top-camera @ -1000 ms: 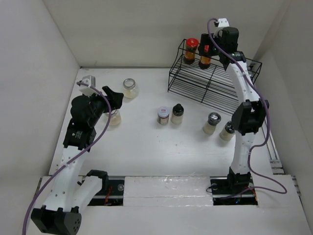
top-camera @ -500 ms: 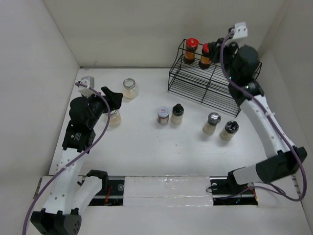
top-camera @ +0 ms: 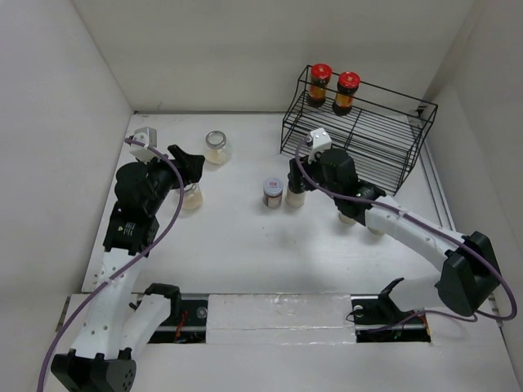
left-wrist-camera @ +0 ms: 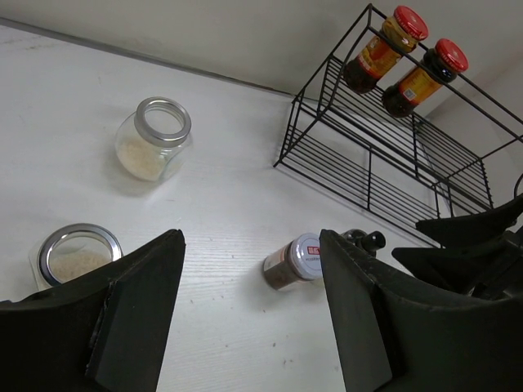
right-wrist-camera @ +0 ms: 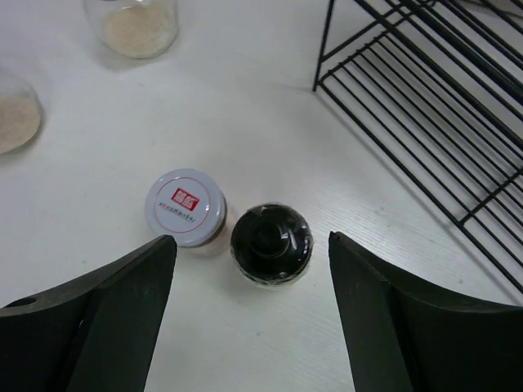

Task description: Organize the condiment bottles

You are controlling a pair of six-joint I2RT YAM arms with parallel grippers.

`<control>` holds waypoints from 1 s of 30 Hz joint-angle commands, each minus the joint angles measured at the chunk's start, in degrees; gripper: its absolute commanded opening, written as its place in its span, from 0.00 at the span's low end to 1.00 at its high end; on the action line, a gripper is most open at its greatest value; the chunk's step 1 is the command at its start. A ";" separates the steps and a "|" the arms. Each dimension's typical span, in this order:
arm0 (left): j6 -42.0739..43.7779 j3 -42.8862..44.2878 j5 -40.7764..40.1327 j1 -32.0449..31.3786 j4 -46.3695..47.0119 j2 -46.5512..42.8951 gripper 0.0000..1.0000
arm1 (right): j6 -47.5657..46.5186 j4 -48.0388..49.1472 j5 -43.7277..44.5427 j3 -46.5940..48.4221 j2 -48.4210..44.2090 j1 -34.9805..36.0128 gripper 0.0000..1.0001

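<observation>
Hovering over the black-cap shaker: the right gripper has its fingers spread wide, one on each side, touching nothing. The shaker stands upright on the table, just beside the white-lid jar; I cannot tell whether they touch. The rack is near, behind and to the right.

One red-lid bottle and a second red-lid bottle stand side by side on the rack's top tier.

The left gripper is also spread and empty. The near glass jar sits off to the left of its fingers, not between them. The far glass jar is well apart, toward the back wall.

Judgement: the step in hand is the approach to pick up the shaker, probably bound for the rack.

The next move calls for:
- a straight descent centred on the cap
- one finger slipped into the tight space beside the white-lid jar without tipping it
- closing on the body below the cap
- a clean vertical lift before swinging toward the rack
</observation>
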 commanded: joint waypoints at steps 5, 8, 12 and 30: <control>0.15 -0.53 0.57 0.27 3.32 -0.87 0.62 | 2.39 2.94 7.10 2.20 5.46 -1.11 0.76; 0.15 -0.53 0.57 0.27 3.32 -0.87 0.62 | 2.39 2.95 4.28 3.86 8.89 -0.59 0.71; 0.15 -0.53 1.09 0.27 3.32 -0.87 0.62 | 2.39 4.62 4.27 3.87 11.18 -0.58 0.62; 0.15 -0.53 2.24 0.27 3.85 -0.34 0.62 | 0.55 8.66 12.37 10.44 -6.47 -2.24 0.23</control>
